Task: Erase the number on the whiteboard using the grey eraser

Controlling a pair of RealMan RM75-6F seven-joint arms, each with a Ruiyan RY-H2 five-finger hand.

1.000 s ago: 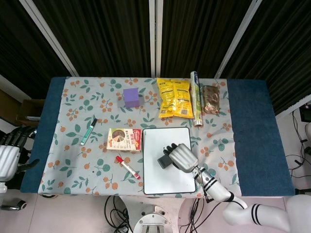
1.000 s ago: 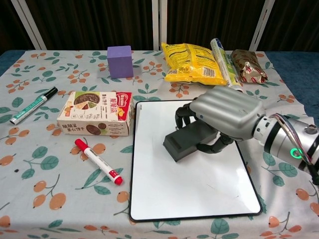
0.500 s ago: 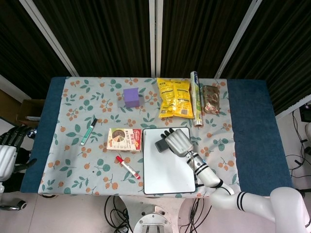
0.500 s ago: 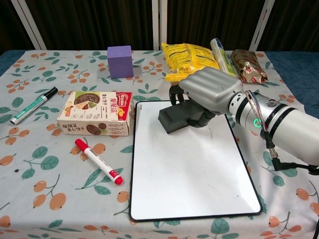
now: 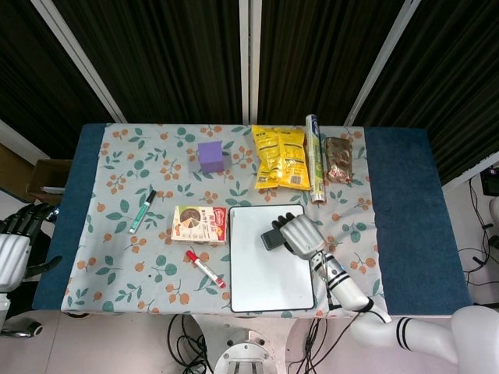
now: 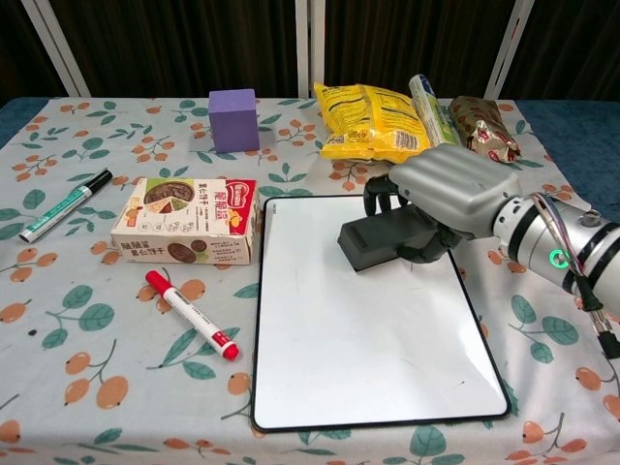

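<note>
The silver right hand (image 6: 453,186) grips the dark grey block eraser (image 6: 383,242) from above, fingers curled over it, pressing it flat on the white rectangular whiteboard (image 6: 373,339) toward its 1 o'clock corner. The board's surface looks almost wiped clean. At the table's 9 o'clock edge, the left hand (image 5: 15,241) hangs with fingers apart, holding nothing.
</note>
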